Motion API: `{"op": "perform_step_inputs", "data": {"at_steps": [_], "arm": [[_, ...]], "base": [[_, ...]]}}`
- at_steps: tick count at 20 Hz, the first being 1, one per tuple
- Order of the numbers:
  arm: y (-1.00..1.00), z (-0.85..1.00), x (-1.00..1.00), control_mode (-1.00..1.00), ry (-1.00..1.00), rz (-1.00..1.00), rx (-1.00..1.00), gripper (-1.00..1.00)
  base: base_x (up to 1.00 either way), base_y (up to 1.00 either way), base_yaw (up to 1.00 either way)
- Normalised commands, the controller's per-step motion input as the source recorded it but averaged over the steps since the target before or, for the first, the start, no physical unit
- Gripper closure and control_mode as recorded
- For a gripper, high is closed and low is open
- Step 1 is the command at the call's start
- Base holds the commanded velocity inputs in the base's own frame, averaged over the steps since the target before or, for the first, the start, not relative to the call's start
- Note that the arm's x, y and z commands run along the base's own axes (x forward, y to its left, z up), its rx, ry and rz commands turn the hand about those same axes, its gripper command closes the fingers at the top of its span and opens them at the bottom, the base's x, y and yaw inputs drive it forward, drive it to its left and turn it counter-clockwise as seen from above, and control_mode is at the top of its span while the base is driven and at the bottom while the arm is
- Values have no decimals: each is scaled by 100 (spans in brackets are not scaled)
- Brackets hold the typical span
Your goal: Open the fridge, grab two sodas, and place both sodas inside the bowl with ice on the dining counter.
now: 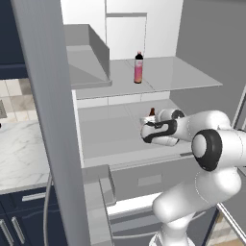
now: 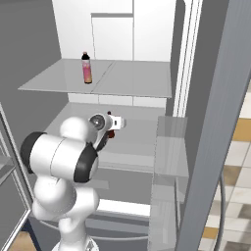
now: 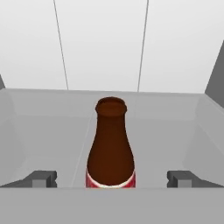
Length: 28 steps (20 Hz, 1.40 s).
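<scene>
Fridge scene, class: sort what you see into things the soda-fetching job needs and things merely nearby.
Job:
fridge, doors open
pink soda, upright on upper shelf
brown soda, on lower shelf
gripper, open, one finger each side of the brown soda

Nearby:
marble counter
navy cabinets

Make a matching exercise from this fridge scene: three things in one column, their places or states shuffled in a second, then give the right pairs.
Things:
1. pink soda
2. brown soda
3. gripper

Places or states:
A. open, one fingertip on each side of a bottle
B. upright on the upper fridge shelf
C. upright on the lower shelf, right in front of the hand

Pairs: 1-B, 2-C, 3-A
</scene>
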Motion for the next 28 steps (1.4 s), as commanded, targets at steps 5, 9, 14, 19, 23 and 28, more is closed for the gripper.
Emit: {"op": "perform_step_inputs", "data": {"at_steps": [5, 9, 14, 19, 23, 28], "arm": [[0, -9, 16, -100, 1, 0, 0, -100], [0, -10, 16, -100, 1, 0, 0, -100], [0, -12, 10, -100, 1, 1, 0, 100], [0, -11, 1, -100, 4, 1, 0, 100], [0, -6, 0, -100, 3, 0, 0, 100], [0, -1, -3, -100, 0, 0, 0, 100]], "base": [[0, 0, 0], [0, 0, 0], [0, 0, 0], [0, 0, 0], [0, 0, 0], [0, 0, 0]]}}
